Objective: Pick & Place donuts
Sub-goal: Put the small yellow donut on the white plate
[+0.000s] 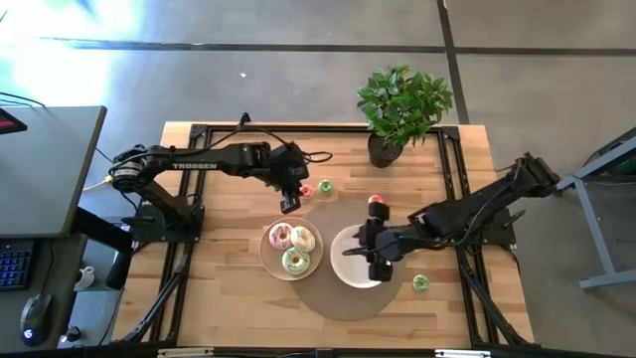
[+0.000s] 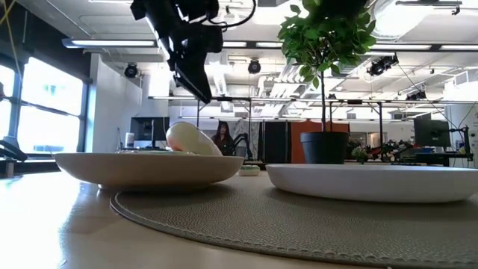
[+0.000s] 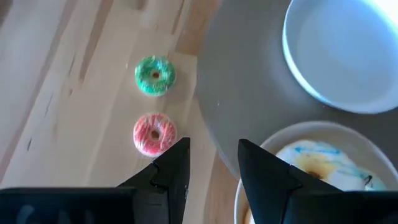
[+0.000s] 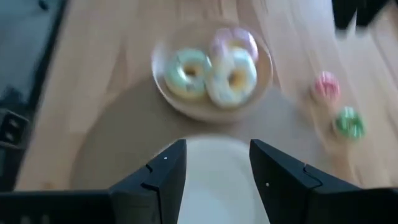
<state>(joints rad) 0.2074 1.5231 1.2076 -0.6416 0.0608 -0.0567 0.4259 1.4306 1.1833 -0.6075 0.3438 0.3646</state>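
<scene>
Three larger donuts, pink, cream-white and green iced, lie in a tan plate on a round grey mat. A tiny red-pink donut and a tiny green one lie on the bare wood beyond the mat. My left gripper hangs open above the table, between these two and the tan plate. My right gripper is open above the white plate. Another tiny red donut and a tiny green donut lie near the right arm.
A potted plant stands at the table's far edge, right of centre. In the low view the tan plate and the white plate sit side by side on the mat. Bare wood lies along the near edge and the left side.
</scene>
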